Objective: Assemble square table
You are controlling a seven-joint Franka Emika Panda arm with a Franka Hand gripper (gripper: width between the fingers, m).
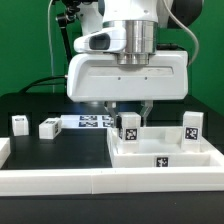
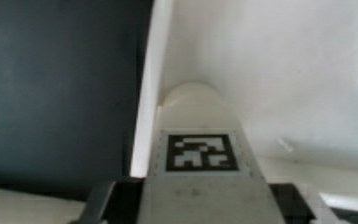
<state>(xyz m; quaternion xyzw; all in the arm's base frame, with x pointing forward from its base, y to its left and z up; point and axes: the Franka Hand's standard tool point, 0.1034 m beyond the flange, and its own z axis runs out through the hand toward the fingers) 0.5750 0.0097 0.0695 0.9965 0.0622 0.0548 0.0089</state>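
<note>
The end effector (image 1: 127, 108) is clenched on a tagged leg (image 2: 202, 150) that stands upright at the edge of the square slab (image 1: 165, 152). The slab lies by the front edge of the worktop (image 1: 60, 150), toward the exterior view's right. Two loose legs (image 1: 47, 127) rest near the opposite side edge

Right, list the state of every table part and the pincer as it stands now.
pincer: looks shut on the held leg.
held leg: upright at the tabletop's corner, between the fingers.
other standing leg: upright on the tabletop, free.
tabletop: lying flat, rim up.
outer loose leg: on the black table, ungrasped.
inner loose leg: on the black table, ungrasped.
</note>
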